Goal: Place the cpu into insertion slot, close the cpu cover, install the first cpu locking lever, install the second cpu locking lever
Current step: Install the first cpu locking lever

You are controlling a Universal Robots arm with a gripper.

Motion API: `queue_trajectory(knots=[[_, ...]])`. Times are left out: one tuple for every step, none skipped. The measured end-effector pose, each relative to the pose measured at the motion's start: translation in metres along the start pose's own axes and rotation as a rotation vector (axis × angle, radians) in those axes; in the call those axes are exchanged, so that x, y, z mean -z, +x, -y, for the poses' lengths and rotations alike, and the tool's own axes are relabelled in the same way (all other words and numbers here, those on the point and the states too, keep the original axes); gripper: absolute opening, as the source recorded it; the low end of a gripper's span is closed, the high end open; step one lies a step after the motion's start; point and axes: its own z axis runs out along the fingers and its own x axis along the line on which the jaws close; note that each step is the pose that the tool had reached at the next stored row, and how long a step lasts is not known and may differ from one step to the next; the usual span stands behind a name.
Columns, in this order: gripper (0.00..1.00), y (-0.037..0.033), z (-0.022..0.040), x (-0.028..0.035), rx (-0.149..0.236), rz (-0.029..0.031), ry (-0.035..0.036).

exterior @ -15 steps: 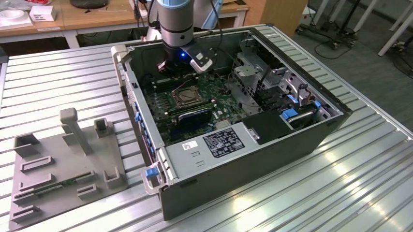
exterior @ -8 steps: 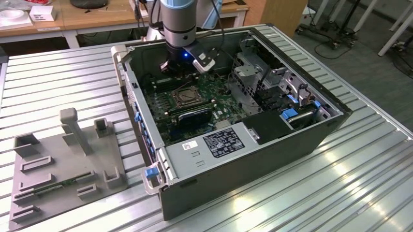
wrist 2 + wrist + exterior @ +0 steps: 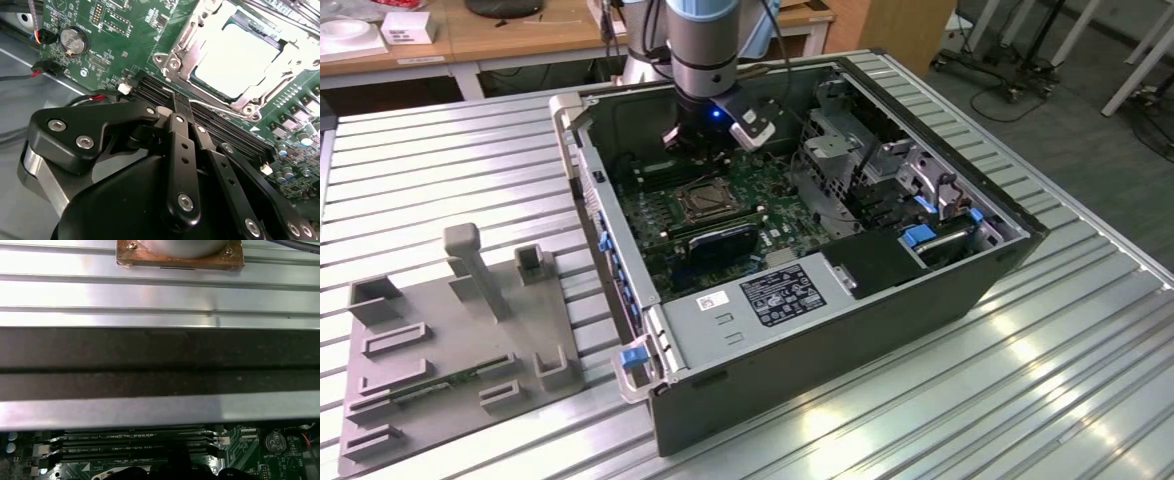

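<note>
Room light is glaring off bare metal while the case interior is sitting dim.

In the exterior view, light from above is washing pale streaks across the ribbed counter [image 3: 1014, 360], and the open computer case [image 3: 854, 335] is shading its own inside. A small blue light [image 3: 716, 116] is glowing on the arm. In the second wrist view the cpu [image 3: 235, 57] is blowing out to near white.

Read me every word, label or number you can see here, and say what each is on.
Large label on the grey metal panel: print too small to read.
Small sticker beside it: too small to read.
White lettering on the green circuit board: too small to read.
</note>
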Motion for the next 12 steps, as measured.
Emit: queue_trajectory(knots=[[0.11, -0.0007, 0.0000, -0.0003, 0.001, -0.0003, -0.0001], [0.11, -0.0012, 0.0000, -0.0005, 0.002, -0.0005, 0.0000], [0.11, -0.0017, 0.0001, -0.0008, 0.002, -0.0006, -0.0001], [0.11, -0.0023, 0.0001, -0.0012, 0.003, -0.0007, -0.0002], [0.11, -0.0032, 0.0001, -0.0017, 0.003, -0.0007, -0.0004], [0.11, -0.0043, 0.0002, -0.0022, 0.004, -0.0009, -0.0005], [0.11, -0.0051, 0.0002, -0.0026, 0.005, -0.0011, -0.0007], [0.11, -0.0057, 0.0003, -0.0030, 0.006, -0.0013, -0.0007], [0.11, -0.0062, 0.0004, -0.0034, 0.007, -0.0014, -0.0009], [0.11, -0.0066, 0.0004, -0.0038, 0.007, -0.0016, -0.0010], [0.11, -0.0069, 0.0005, -0.0043, 0.008, -0.0018, -0.0011], [0.11, -0.0071, 0.0006, -0.0048, 0.009, -0.0019, -0.0012]])
